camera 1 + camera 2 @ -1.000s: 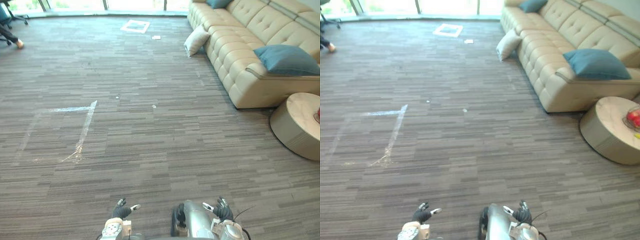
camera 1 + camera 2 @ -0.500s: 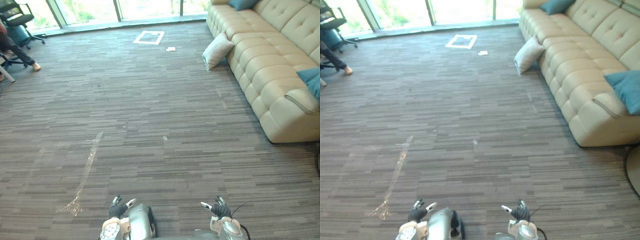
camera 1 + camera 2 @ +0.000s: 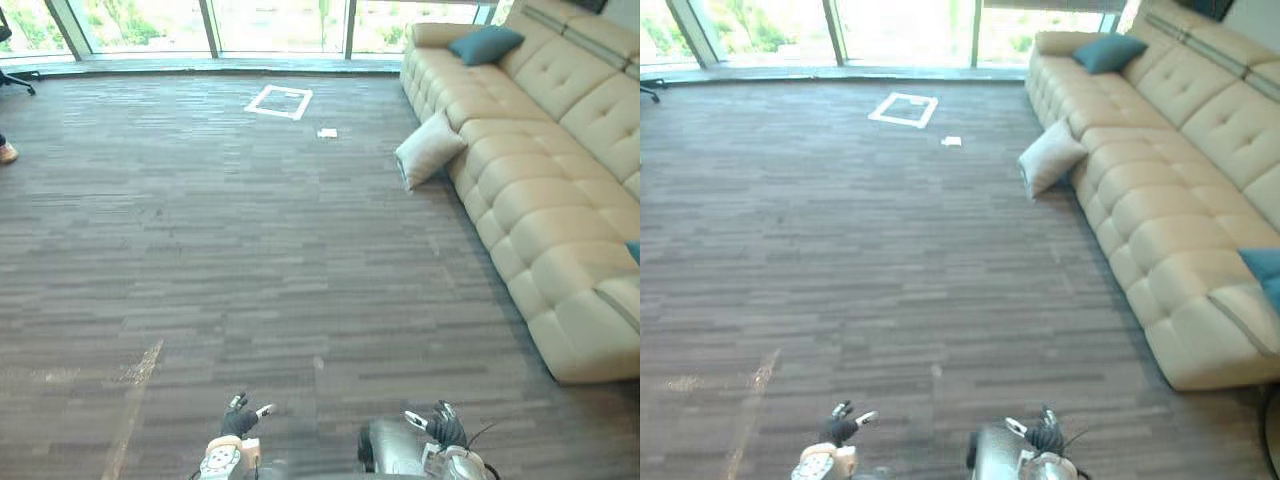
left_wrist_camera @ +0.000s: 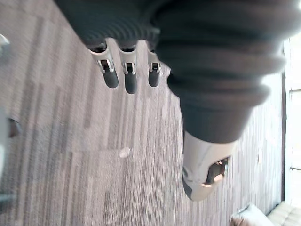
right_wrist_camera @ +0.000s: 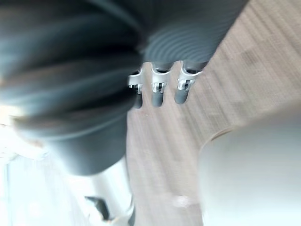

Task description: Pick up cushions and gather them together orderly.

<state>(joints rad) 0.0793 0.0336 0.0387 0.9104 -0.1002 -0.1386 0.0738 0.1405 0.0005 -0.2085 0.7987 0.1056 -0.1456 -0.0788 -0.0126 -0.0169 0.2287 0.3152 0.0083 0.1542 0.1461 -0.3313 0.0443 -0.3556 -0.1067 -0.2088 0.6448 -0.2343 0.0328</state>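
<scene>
Task barely begun, as I read it: no cushion in either hand, nothing gathered yet. Left hand [image 3: 240,421] sits low in the eye view, fingers relaxed & apart, holding nothing; its wrist view has plain carpet past the dark tips. Right hand [image 3: 441,428] is low on the other side, fingers likewise loose & spread, nothing in them. Cushions are scattered in 3 spots. The beige cushion [image 3: 428,150] is down on the floor [image 3: 250,250], propped tilted against the sofa [image 3: 545,215] front, well ahead of me & to the right. The teal cushion [image 3: 485,44] lies on the sofa seat at the far end by the armrest. A second teal cushion [image 3: 1266,268] is on the near end of the sofa, cut off at the frame edge, so can't tell how it lies. All 3 are well apart from each other & from both hands. Left to do, in my judgement: pretty much everything. I need to walk in, pick up the floor one (prob. first, it's the stray), then bring all 3 together in a neat row or stack, likely on the sofa.
</scene>
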